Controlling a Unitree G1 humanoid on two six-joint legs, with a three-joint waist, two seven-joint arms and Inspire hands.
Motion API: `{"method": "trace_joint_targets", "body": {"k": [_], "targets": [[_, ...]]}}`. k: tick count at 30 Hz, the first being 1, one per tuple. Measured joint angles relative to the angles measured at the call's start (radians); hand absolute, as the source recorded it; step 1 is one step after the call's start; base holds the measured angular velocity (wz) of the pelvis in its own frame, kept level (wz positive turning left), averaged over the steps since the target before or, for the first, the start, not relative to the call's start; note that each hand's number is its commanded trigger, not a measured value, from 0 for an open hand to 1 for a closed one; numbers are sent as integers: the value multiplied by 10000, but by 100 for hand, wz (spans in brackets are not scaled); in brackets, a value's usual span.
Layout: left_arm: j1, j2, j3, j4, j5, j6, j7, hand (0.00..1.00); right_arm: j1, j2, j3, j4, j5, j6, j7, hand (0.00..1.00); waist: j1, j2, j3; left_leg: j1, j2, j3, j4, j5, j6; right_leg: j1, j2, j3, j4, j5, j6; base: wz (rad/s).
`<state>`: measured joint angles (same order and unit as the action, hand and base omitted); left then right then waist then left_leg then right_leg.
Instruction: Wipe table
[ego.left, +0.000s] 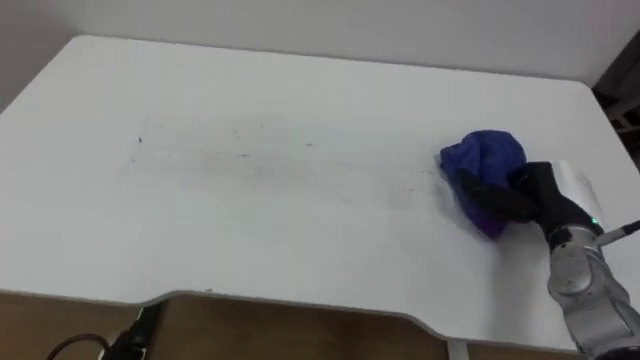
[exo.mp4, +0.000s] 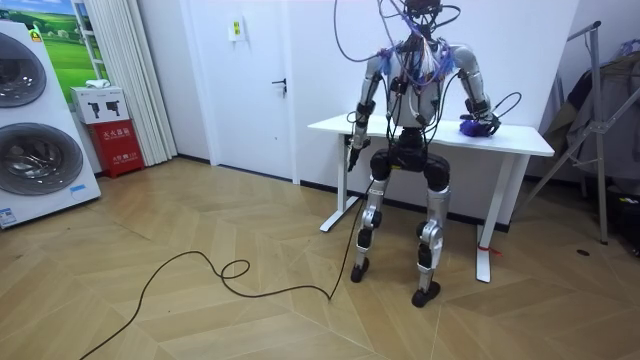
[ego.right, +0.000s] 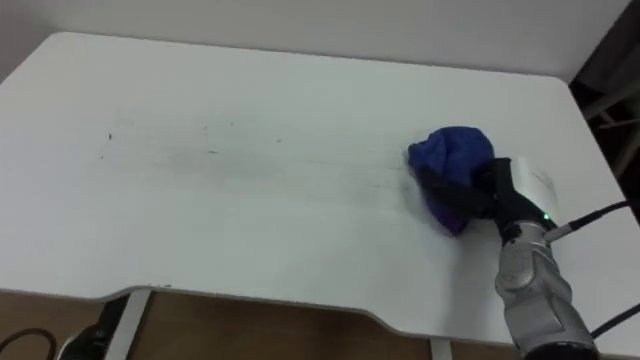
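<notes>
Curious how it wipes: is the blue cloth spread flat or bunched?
Bunched: the blue cloth forms a rounded wad gripped by the right hand.

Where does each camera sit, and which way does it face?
Left eye view: on the robot's head, looking down at the white rectangular table; right hand clutching the crumpled blue cloth.
Right eye view: same head, a little beside; same table, cloth, right hand.
Room view: standing across the floor, facing the robot's back; whole body, left hand hanging low.
Shared: table, cloth, right hand.
</notes>
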<state>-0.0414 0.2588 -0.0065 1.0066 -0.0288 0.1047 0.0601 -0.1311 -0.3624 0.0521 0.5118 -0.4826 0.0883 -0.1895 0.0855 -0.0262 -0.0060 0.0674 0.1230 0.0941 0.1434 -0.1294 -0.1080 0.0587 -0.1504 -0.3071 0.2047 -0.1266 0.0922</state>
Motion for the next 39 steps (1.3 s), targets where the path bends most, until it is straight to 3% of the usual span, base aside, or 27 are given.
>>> {"method": "trace_joint_targets", "body": {"k": [2,7,15,21,28,34,39], "targets": [[17,-45,161,-187,17,0,-162,0,245,205,1,-610,0,132,296,0,-31,52,5,151,6,169,2,-52,21,20,-6,143,18,-4,6,-20],[118,-159,453,-474,482,29,-630,0,549,240,8,-1395,-142,356,1091,0,-128,58,17,304,13,440,6,-150,33,6,-6,428,89,-25,43,-16],[133,-201,865,-622,940,44,-950,0,548,240,-388,-1734,-730,355,1678,0,-481,29,39,319,6,550,8,-192,44,-68,-13,549,118,-53,81,-4],[177,-198,1436,-943,1042,44,-986,0,550,212,-1379,-2277,-772,458,1706,0,-663,-71,74,380,5,559,-10,-198,36,-100,-19,557,200,-157,87,0],[895,-205,2443,-1260,1179,27,-1098,0,659,167,-3192,-2911,-814,430,1347,0,-943,-415,14,403,4,625,10,-346,40,-91,-20,609,168,-185,113,-1],[1031,-140,2940,-1291,1213,64,-1098,0,697,-22,-4370,-2925,-422,455,672,0,-1273,-382,35,454,10,706,10,-347,41,-75,-14,639,165,-199,134,-2],[1297,-135,3585,-1526,1237,72,-1124,0,715,-299,-5331,-2112,239,456,133,0,-1596,-506,34,450,-12,743,13,-347,42,-91,-44,670,185,-239,156,-1]]}}
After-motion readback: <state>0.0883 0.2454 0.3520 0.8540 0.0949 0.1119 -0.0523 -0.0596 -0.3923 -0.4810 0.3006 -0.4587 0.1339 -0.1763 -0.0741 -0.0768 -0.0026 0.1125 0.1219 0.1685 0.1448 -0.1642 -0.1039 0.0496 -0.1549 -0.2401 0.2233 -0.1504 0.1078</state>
